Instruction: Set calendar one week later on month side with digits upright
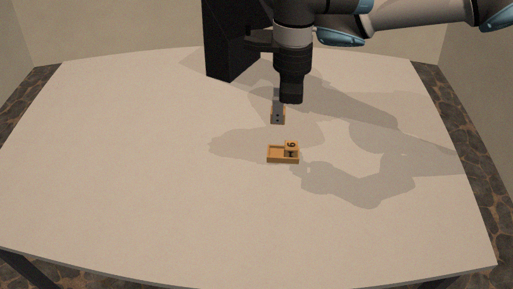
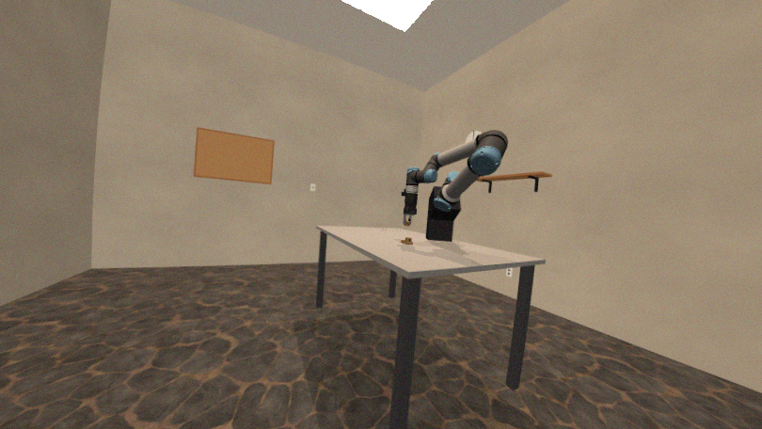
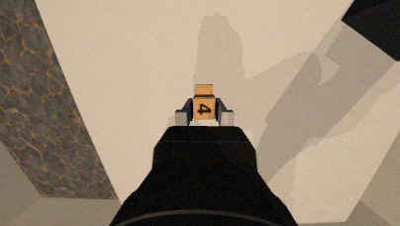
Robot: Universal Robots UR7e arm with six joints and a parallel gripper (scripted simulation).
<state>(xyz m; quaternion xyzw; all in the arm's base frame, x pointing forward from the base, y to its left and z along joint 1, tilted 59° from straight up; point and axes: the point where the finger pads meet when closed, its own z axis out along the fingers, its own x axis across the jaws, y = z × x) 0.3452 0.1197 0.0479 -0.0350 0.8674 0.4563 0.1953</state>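
Note:
My gripper (image 1: pixel 278 118) hangs in the air above and behind the orange tray (image 1: pixel 282 154) and is shut on an orange digit cube (image 1: pixel 281 115). In the wrist view the held cube (image 3: pixel 204 105) sits between the two grey fingers and shows a 4 toward the camera. The other cube (image 1: pixel 291 149) stands in the right half of the tray, with a 6 on its top face and a 1 lying sideways on its front face. The left half of the tray is empty. In the exterior view the gripper (image 2: pixel 407 217) is well above the tray (image 2: pixel 406 243).
The arm's black base column (image 1: pixel 227 39) stands at the back of the table, behind the gripper. The table edges are far from the tray on all sides. A patterned floor shows beyond the table edge in the wrist view (image 3: pixel 45 124).

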